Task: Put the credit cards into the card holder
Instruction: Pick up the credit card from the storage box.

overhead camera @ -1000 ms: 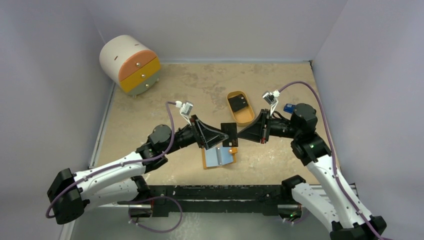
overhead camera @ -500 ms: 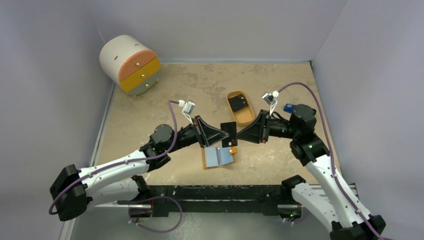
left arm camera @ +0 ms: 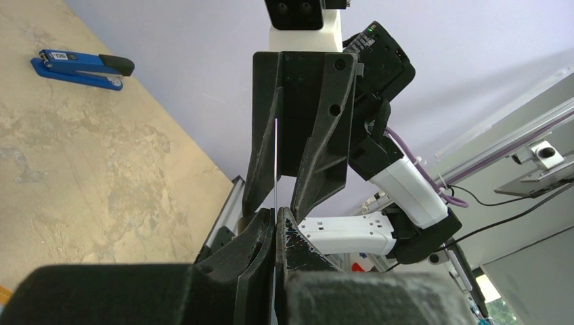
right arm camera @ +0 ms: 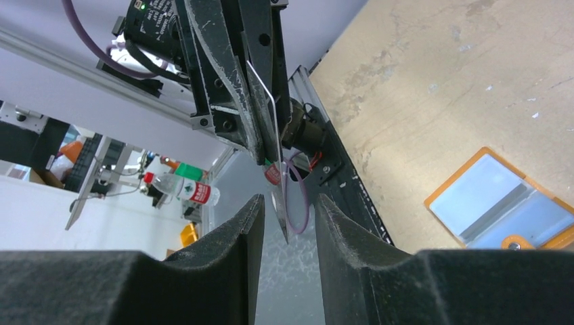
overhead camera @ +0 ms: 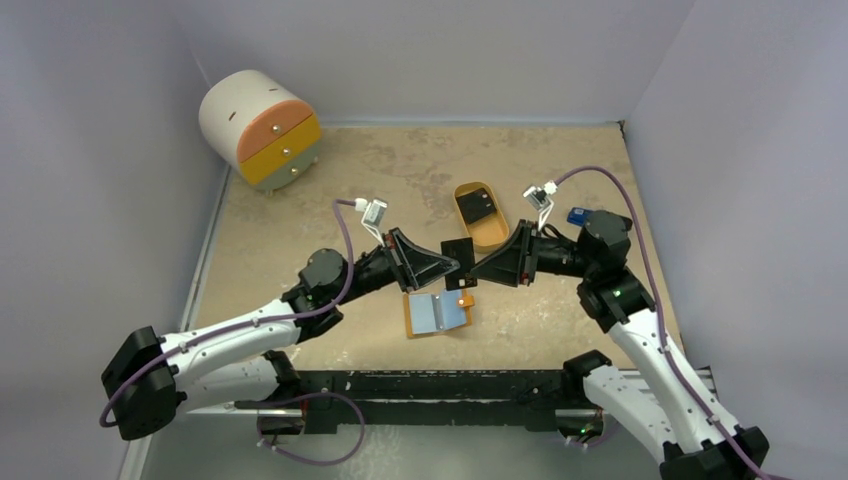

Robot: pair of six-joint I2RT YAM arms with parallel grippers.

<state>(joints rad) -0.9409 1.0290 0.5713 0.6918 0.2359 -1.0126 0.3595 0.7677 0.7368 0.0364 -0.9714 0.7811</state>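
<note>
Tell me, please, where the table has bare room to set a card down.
Bare tabletop lies along the back between the drawer unit and the orange tray, and just right of the card holder. The middle is crowded: the left gripper and right gripper meet at the credit card near the holder.

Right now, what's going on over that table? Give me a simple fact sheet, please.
held card: black, pinched in the shut left gripper, raised off the table
right gripper: jaws open either side of that card
card holder: lying open on the table, pale blue inside up
second card: in the orange tray
also there: blue stapler, round drawer unit
</note>
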